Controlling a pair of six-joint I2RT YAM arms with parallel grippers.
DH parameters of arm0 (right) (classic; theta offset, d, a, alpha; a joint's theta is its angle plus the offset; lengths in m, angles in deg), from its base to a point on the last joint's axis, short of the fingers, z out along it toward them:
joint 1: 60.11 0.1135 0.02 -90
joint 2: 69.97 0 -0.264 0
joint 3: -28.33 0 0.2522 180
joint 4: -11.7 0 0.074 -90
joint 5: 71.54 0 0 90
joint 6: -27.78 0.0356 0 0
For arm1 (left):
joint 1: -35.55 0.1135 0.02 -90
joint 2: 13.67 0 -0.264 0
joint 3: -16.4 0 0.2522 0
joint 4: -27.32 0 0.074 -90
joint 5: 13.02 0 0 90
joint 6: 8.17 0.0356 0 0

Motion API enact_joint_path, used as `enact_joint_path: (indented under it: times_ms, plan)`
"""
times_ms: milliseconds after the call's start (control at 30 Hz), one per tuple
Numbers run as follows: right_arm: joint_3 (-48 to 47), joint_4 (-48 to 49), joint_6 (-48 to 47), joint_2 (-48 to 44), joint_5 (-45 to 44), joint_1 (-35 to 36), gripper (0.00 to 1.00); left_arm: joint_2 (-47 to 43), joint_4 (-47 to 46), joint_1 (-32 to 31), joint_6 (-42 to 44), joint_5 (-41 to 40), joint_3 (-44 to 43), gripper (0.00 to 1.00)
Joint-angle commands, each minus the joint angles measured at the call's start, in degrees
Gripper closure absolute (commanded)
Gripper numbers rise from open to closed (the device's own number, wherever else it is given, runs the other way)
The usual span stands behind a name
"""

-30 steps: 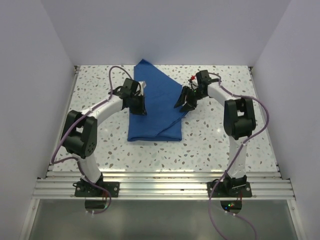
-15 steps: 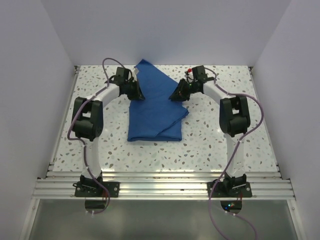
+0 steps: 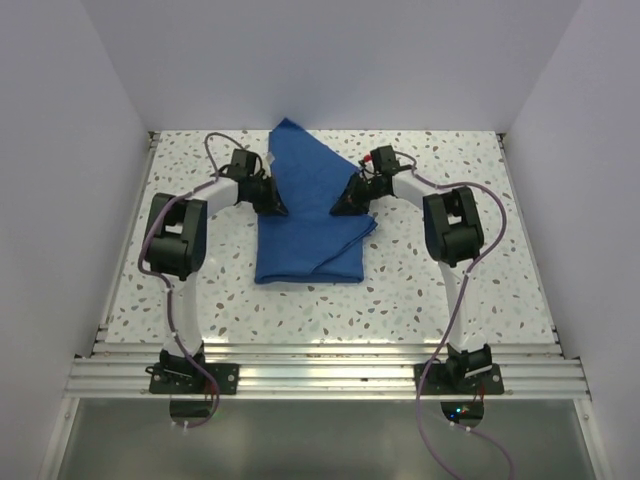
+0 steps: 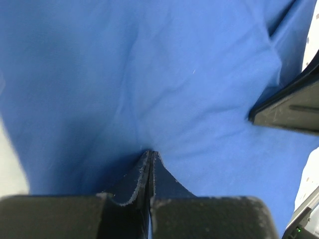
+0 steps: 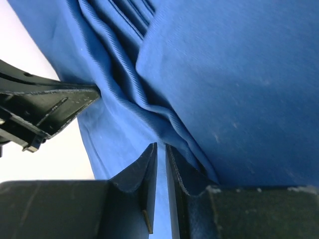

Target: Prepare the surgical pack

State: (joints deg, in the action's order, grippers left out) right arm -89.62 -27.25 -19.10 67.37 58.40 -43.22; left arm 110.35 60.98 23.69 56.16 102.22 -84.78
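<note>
Lengthwise the blue drape [image 3: 305, 240] lies near-to-far, its tapered corner at the far end. The left gripper [image 3: 272, 203] rests shut just inside its left edge. The right gripper [image 3: 343, 207], jaws narrowed to a slit, nips a fold on its right edge.

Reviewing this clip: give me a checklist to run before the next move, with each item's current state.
1. Left gripper holding the blue drape: not ok; fingers shut and only resting on it, creases meet at their tips.
2. Right gripper firm on the drape's fold: cannot tell; a narrow gap shows.
3. Grippers apart, one on each side of the drape: ok.
4. Drape spread open on the table: not ok; it lies folded.
</note>
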Motion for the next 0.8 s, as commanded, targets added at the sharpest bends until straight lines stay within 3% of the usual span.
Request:
enact_joint_path:
  times_ms: [0, 267, 400, 633, 767]
  plan:
    - [5.3, -4.3, -3.8, -2.1, -2.4, -0.2, 0.82, -2.2, 5.7, 1.6, 1.0, -7.4, 9.4, 1.00]
    - [15.8, -5.0, -8.8, -6.4, -3.6, -0.3, 0.82, -11.3, 2.3, 2.6, 1.2, -11.3, 25.5, 1.00]
    - [15.5, -6.6, -10.7, -7.9, -3.9, -0.9, 0.81, -13.7, 2.5, 3.1, 2.1, -13.3, 27.5, 1.00]
    - [5.9, -13.9, -14.4, -7.1, -5.6, -2.2, 0.81, -14.4, 7.6, 4.3, 4.9, -13.1, 16.5, 1.00]
    - [3.1, -12.4, -12.0, -7.3, -3.6, -1.0, 0.81, -13.5, 7.9, 4.3, 4.8, -12.0, 11.2, 1.00]
